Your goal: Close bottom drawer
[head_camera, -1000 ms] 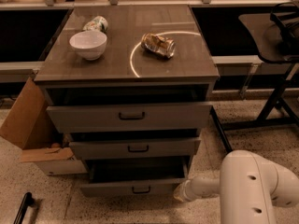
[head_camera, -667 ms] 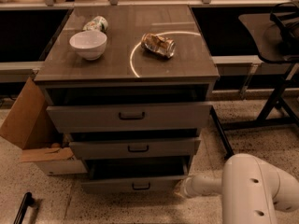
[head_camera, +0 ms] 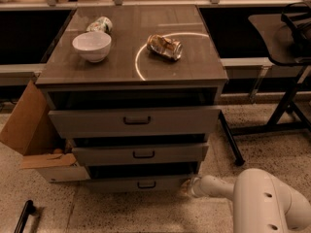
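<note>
One grey cabinet [head_camera: 131, 72] shows three drawers, all standing partly out: the top drawer [head_camera: 97, 123], the middle drawer [head_camera: 107, 155] and, at 6 o'clock of the cabinet, the bottom drawer [head_camera: 116, 183], each with one dark bar handle. The one gripper [head_camera: 187, 187] sits at 3 o'clock of the bottom drawer's front, right against its end, on a white arm [head_camera: 262, 203] coming in from 5 o'clock; whether it is spread or closed cannot be told. On top lie one white bowl [head_camera: 92, 46] at 10 o'clock, one crushed can [head_camera: 165, 47] at 1 o'clock and one tipped container [head_camera: 100, 24] at 11 o'clock, with one cardboard box [head_camera: 29, 130] at the cabinet's 9 o'clock.
</note>
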Robot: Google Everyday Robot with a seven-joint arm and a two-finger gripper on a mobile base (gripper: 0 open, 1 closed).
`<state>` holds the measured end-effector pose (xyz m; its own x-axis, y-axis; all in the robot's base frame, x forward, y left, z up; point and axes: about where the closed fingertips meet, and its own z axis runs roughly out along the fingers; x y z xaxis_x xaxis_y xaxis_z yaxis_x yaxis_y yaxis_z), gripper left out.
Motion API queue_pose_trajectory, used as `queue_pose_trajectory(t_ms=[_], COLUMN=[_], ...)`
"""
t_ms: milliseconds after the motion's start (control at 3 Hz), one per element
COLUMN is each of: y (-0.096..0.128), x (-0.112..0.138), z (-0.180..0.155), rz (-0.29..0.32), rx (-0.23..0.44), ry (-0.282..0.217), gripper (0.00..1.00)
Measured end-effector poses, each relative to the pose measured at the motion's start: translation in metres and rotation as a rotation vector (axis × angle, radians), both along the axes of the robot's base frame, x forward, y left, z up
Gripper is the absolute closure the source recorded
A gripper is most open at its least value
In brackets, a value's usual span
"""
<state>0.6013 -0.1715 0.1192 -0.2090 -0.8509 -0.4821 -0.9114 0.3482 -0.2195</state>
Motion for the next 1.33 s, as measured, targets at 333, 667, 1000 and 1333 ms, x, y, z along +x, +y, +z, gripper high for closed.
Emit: queue_pose_trajectory(t_ms=[333, 667, 1000, 1333], y=[-0.003, -0.010, -0.014, -0.015], x=[0.016, 0.031, 0.038, 0.033], z=[0.000, 0.002, 0.003, 0.007], rz=[-0.006, -0.018, -0.022, 0.004], rx=[0.003, 0.002, 0.003, 0.006], ry=[-0.015, -0.022, -0.022, -0.011], gripper=[1.00, 1.00, 1.00, 1.00])
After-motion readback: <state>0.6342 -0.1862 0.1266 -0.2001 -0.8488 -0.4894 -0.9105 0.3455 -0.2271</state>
